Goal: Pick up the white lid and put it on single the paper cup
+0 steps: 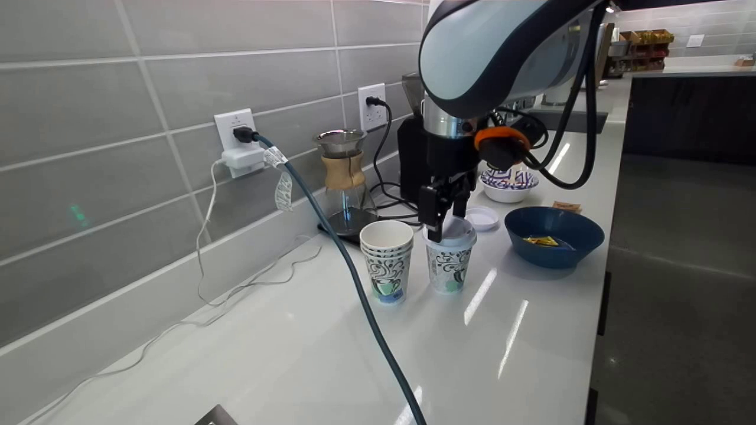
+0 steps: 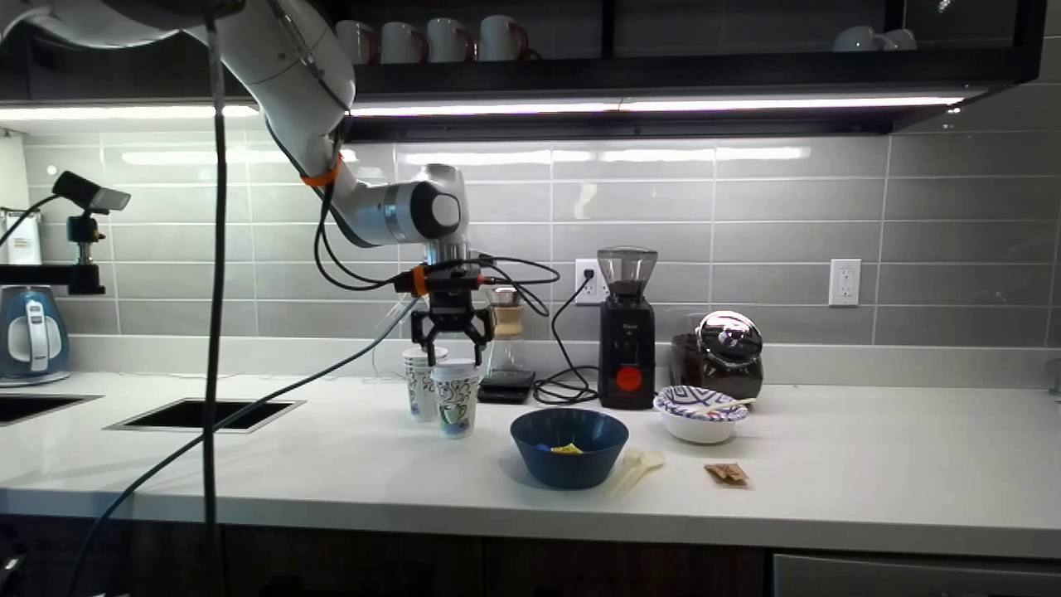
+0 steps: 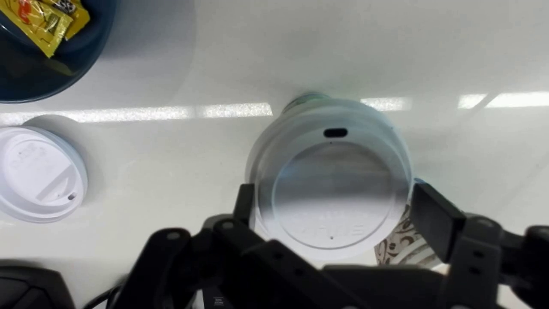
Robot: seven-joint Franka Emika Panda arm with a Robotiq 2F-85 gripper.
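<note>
A white lid (image 1: 465, 232) sits on top of the single patterned paper cup (image 1: 449, 268). The lid (image 2: 458, 370) and the cup (image 2: 455, 410) also show in an exterior view. My gripper (image 2: 455, 361) is above the cup, pointing down, with its fingers spread on either side of the lid. In the wrist view the gripper (image 3: 332, 204) straddles the lid (image 3: 334, 167), with its fingertips close beside the rim. Contact with the rim is hard to tell. A similar second white lid (image 3: 40, 174) lies on the counter; it also shows in an exterior view (image 1: 482, 218).
A taller stack of patterned cups (image 1: 387, 260) stands right beside the single cup. A blue bowl (image 2: 569, 464) with yellow packets is nearby. A glass coffee maker (image 1: 348, 200), a grinder (image 2: 627, 348) and a white patterned bowl (image 2: 700, 427) stand behind. A cable (image 1: 360, 283) crosses the counter.
</note>
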